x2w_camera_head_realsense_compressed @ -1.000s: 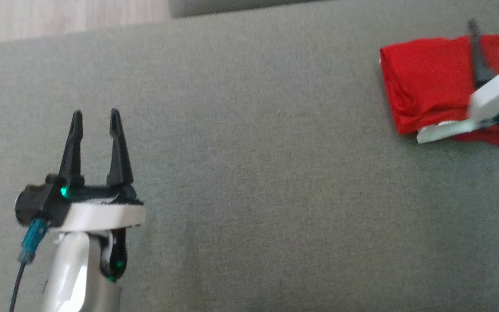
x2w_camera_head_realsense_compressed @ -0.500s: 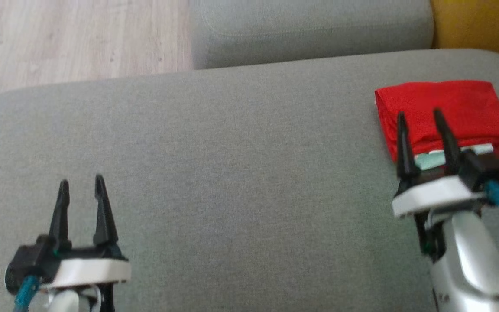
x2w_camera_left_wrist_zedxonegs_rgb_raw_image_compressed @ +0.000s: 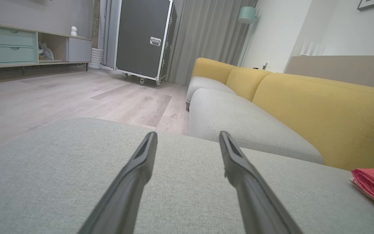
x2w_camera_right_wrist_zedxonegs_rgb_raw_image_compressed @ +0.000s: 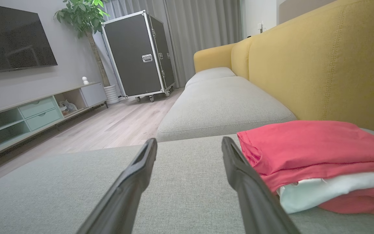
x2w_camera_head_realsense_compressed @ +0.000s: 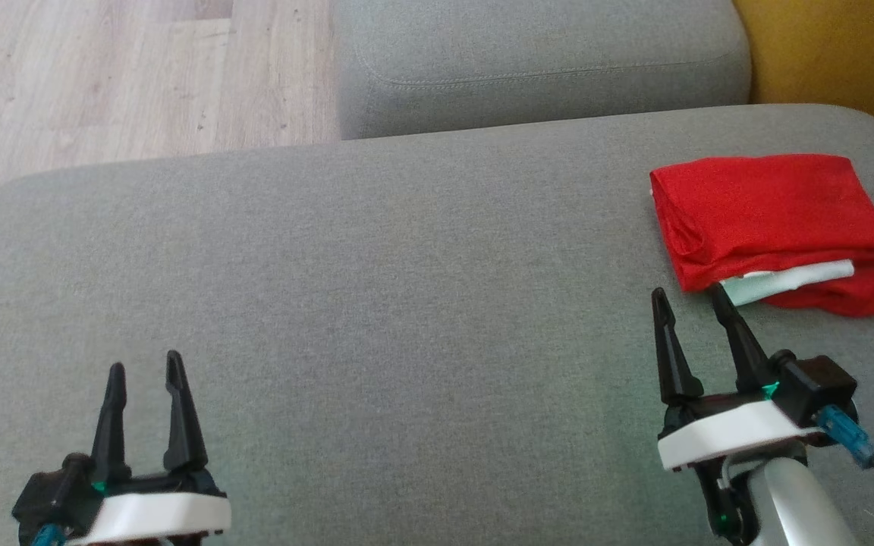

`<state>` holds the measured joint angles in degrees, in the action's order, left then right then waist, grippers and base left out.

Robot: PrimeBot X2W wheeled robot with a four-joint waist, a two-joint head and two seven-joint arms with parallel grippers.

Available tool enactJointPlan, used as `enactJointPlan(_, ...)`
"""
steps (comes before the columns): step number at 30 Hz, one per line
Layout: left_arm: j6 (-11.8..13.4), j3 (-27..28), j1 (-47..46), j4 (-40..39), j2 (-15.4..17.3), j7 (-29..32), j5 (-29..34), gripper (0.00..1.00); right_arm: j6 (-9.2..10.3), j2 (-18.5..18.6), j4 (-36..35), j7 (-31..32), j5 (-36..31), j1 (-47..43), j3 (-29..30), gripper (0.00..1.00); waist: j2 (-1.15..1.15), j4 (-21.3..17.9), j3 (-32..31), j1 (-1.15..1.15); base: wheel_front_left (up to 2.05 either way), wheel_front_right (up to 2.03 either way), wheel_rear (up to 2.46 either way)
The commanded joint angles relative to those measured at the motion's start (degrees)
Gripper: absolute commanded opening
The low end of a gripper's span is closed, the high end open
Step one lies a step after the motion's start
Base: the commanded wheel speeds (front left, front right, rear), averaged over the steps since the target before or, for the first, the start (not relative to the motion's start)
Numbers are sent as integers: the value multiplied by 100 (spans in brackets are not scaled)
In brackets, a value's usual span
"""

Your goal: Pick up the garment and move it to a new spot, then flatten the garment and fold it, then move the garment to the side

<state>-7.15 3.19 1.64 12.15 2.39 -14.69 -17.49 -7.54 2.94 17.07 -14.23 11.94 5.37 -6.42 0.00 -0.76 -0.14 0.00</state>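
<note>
Between red folds, the garment (x2w_camera_head_realsense_compressed: 763,212) half-hides a white layer (x2w_camera_head_realsense_compressed: 786,279).

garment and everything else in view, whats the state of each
garment: folded, lying flat on the cushion, white layer showing at its near edge, not held
left gripper: fingers open, empty, over bare cushion
right gripper: fingers open, empty, close to the garment's near edge
case: shut
drawers: shut
tv: off
</note>
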Motion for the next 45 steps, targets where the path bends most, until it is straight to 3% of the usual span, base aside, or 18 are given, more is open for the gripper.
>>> enactJointPlan(1,-21,122,-115,-202,49,-31,-16,100,5,-5,-221,-76,-12,127,-136,100,0,-3,-3,0,0,0,0)
enactJointPlan(14,-33,151,-97,-161,49,-31,-277,100,5,-6,-207,-76,-51,138,-166,100,0,-52,12,0,0,0,0)
enactJointPlan(15,-43,-47,11,13,0,0,-271,0,0,0,-28,0,-27,-5,-32,0,0,-53,12,0,0,0,0)
enactJointPlan(19,-43,-49,45,293,-17,26,-320,0,0,-9,223,18,30,-103,-48,0,0,-56,16,0,0,0,0)
enactJointPlan(45,-41,28,-119,271,-4,447,-1761,0,1,64,116,358,1727,-68,128,0,0,-29,19,0,0,0,0)
